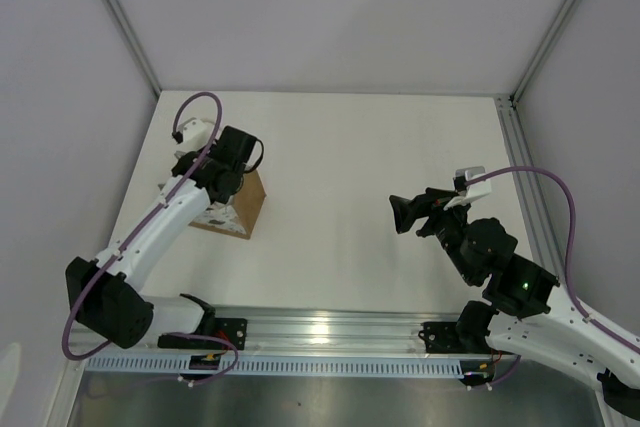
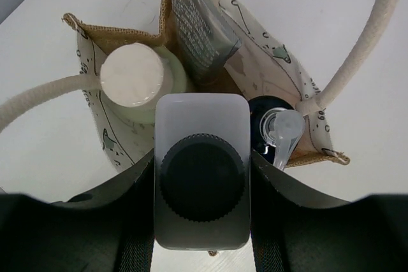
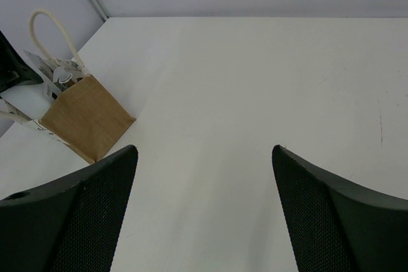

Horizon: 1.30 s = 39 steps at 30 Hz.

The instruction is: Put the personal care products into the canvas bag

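My left gripper (image 2: 202,157) is shut on the translucent white bottle with the dark cap (image 2: 201,176), held upright at the near side of the open canvas bag (image 2: 89,30). How deep it sits is hidden. Inside the bag stand the cream bottle with a cream cap (image 2: 134,81), the grey-white squeeze tube (image 2: 199,30) and a bottle showing a dark blue top with a clear piece (image 2: 278,130). In the top view my left gripper (image 1: 225,172) is over the bag (image 1: 240,212). My right gripper (image 1: 405,212) is open and empty, far to the right of the bag (image 3: 86,122).
Cream rope handles (image 2: 370,36) loop out on both sides of the bag's mouth. The bag stands near the left wall (image 1: 70,97). A metal rail (image 1: 330,332) runs along the table's near edge by the arm bases.
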Each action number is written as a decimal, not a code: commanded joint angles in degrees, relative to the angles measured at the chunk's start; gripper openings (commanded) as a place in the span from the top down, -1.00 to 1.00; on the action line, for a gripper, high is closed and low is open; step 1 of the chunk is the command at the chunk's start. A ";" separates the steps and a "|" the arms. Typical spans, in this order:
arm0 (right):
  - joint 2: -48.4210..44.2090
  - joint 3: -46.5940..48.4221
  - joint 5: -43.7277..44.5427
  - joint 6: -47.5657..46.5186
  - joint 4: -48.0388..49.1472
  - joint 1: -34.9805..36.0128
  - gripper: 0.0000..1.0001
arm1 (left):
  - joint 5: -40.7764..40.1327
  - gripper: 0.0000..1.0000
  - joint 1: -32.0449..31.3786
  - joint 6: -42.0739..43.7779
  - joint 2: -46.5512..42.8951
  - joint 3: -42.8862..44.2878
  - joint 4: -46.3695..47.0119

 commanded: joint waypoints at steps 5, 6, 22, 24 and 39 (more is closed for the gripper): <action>-0.50 2.54 -0.23 0.70 0.16 0.29 -0.80 | -4.52 0.88 -0.10 -3.60 0.14 -0.48 1.43; -0.50 2.54 -0.23 0.62 0.16 0.29 -0.80 | -4.52 0.78 -0.10 -3.60 0.22 -0.48 1.52; -0.59 2.63 -0.23 0.62 -0.01 0.29 -0.80 | -5.66 -0.08 -0.10 -6.32 1.19 -2.24 0.74; -0.67 2.63 -0.14 0.62 -0.01 0.29 -0.80 | -5.75 -0.14 -0.10 -7.02 1.72 -2.06 0.03; -0.76 2.54 -0.31 0.70 0.25 0.38 -0.80 | -2.86 -0.58 -0.27 -2.14 -1.26 1.00 -0.15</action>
